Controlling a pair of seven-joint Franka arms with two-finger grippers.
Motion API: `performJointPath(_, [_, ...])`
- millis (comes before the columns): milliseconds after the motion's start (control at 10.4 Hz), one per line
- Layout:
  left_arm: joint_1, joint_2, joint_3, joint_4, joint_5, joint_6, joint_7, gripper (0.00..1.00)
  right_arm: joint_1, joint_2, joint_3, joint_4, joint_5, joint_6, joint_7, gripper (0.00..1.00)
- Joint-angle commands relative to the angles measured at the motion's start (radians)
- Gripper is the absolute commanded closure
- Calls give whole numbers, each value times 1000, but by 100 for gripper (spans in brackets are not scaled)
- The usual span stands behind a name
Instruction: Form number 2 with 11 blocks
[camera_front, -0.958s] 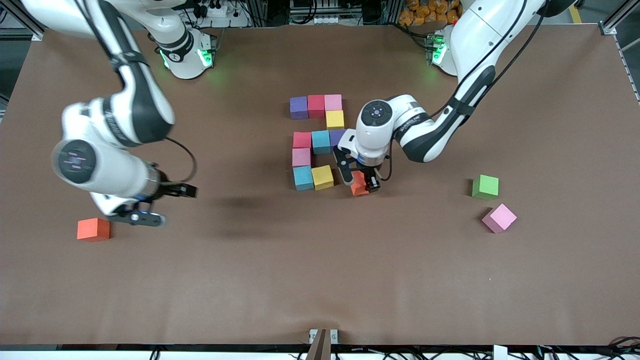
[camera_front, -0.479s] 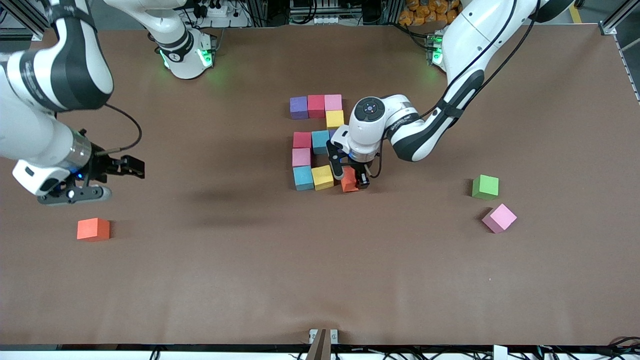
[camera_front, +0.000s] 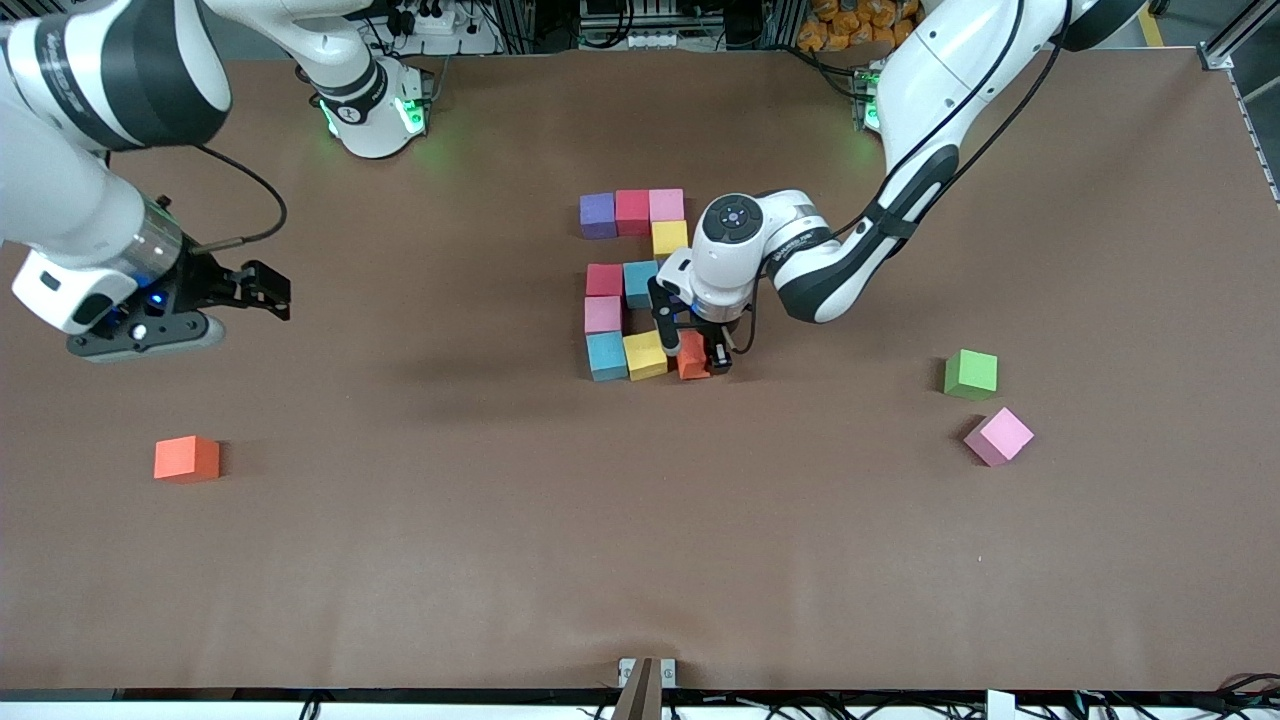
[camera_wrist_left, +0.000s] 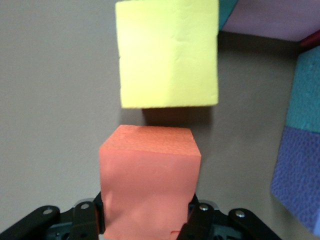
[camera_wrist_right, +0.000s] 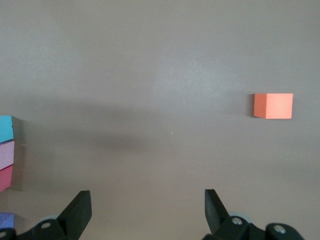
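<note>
Front view: no legible writing or brand on any block. Left gripper (camera_front: 697, 352) is clamped on an orange cube (camera_front: 692, 358), low at the number 2 (camera_front: 634, 285), beside the yellow cube (camera_front: 645, 354) of its nearest row; a narrow gap shows between them in the left wrist view. Ten cubes visible in the digit besides: two purple, two red, two pink, two yellow, two light blue. Loose: one orange cube (camera_front: 186, 459), one green cube (camera_front: 970, 374), one pink cube (camera_front: 998, 436). Right gripper (camera_front: 262, 300), fingers apart, moves above bare table (camera_front: 500, 520) toward the right arm's end.
</note>
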Motion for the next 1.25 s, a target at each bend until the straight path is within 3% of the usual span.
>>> performJointPath(0, [-13, 22, 1, 23, 33, 6, -13, 53, -2, -25, -35, 48, 13, -9, -92, 0])
performJointPath(288, [-13, 29, 3, 30, 33, 5, -11, 52, -7, -6, -51, 198, 17, -100, -97, 0])
performJointPath(575, [-21, 41, 3, 41, 33, 5, -19, 52, -38, -6, -58, 206, 16, -106, -95, 0])
performJointPath(767, [-27, 48, 4, 46, 31, 5, -24, 34, -30, -5, -98, 246, 16, -168, -88, 0])
performJointPath(1150, [-36, 69, 4, 64, 31, 5, -25, 34, -36, 3, -109, 274, 16, -206, 26, 0])
